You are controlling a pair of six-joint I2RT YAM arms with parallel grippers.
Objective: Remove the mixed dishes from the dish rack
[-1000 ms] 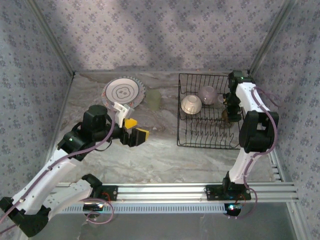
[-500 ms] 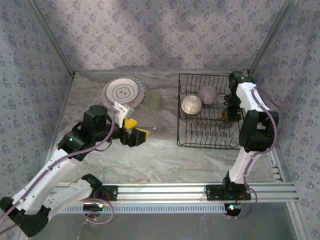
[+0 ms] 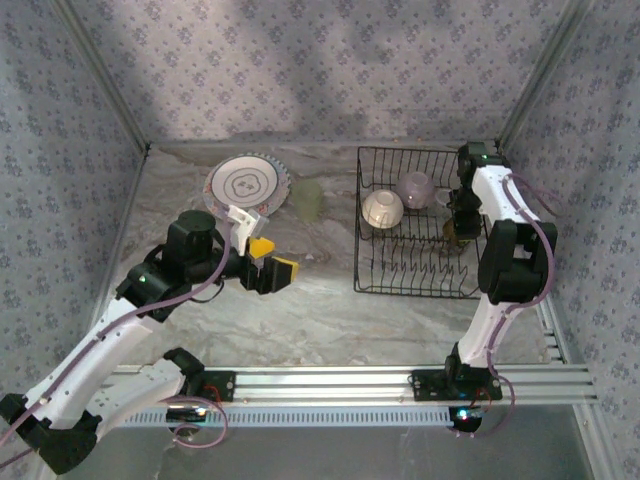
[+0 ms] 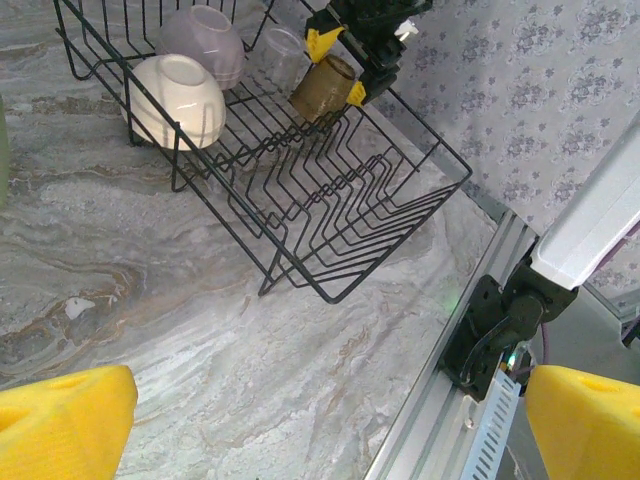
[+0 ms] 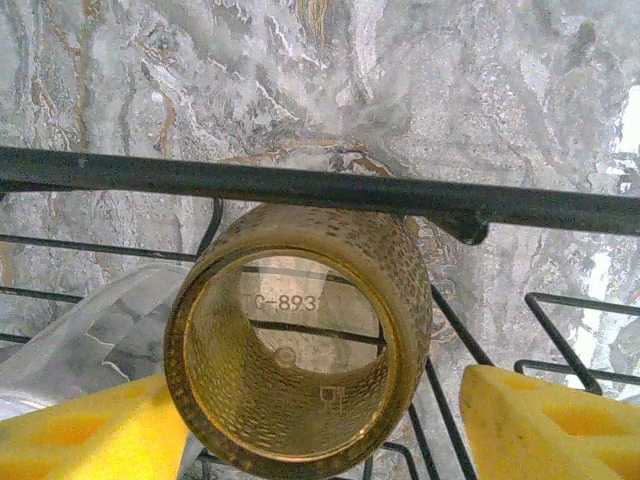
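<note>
right claw: reaching down at the right wall of the dish rack, its yellow fingers straddling the amber cup and set a little wider than it. the pad on the right of the right wrist view stands apart from the cup with a gap showing. the other pad's inner edge is hidden behind the cup, so i cannot tell whether it touches.
amber cup: translucent and dimpled, tilted, base toward the wrist camera, just under the rack's top wire on the rack's right side.
left claw: jaws wide, nothing between them, held over bare table to the left of the rack and well apart from it.
dish rack: black wire, on the right half of the marbled table, near the back wall. its near rows of tines hold nothing.
cream bowl: upturned in the back left part of the rack, leaning on the tines.
lilac bowl: upturned just behind the cream bowl, near the rack's back wall.
clear cup: in the rack between the lilac bowl and the amber cup.
ringed plate: flat on the table, back left, outside the rack.
green cup: on the table between the plate and the rack.
</note>
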